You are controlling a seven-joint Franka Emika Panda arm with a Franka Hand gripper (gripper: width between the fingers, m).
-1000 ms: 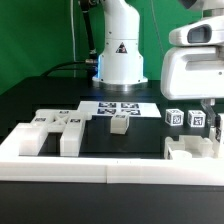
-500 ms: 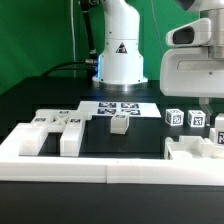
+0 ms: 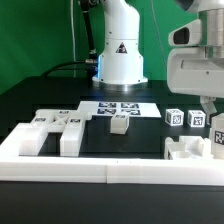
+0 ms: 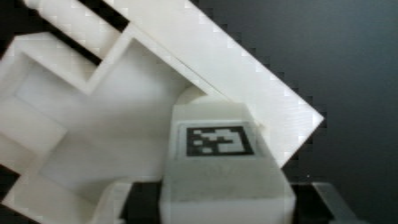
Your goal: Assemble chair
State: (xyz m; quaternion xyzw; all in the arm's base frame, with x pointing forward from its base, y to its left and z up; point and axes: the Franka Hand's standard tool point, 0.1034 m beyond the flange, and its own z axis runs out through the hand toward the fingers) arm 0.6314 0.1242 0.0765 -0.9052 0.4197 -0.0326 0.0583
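**Tool holds a tagged chair block at the near right corner**

Tool (image 3: 211, 120) is up at the exterior view's right, clenched on a tagged chair block (image 3: 217, 140). The wrist view confirms it: the block (image 4: 217, 135) sits squarely between the two fingers, with its black-and-white tag facing the camera. From the outside the block is set down, standing upright with its long axis running top to bottom and its tag turned toward the near side.

Right below and just to the left is a recessed white chair part (image 3: 188, 150), lying on the near right of the tabletop against the low border wall (image 3: 100, 170). The wrist view shows the same part (image 4: 80, 110) under the block, with its angled walls and open pockets. Whether the block touches it, I can't tell.

Just beyond, two small tagged cubes (image 3: 175, 117) (image 3: 197, 121) sit side by side. Mid-table, one more small cube (image 3: 119, 123) rests at the near edge of the marker board (image 3: 120, 108). Over on the exterior view's left, a chunky slab piece (image 3: 55, 128) lies flat with its tags up and its long side running front to back.
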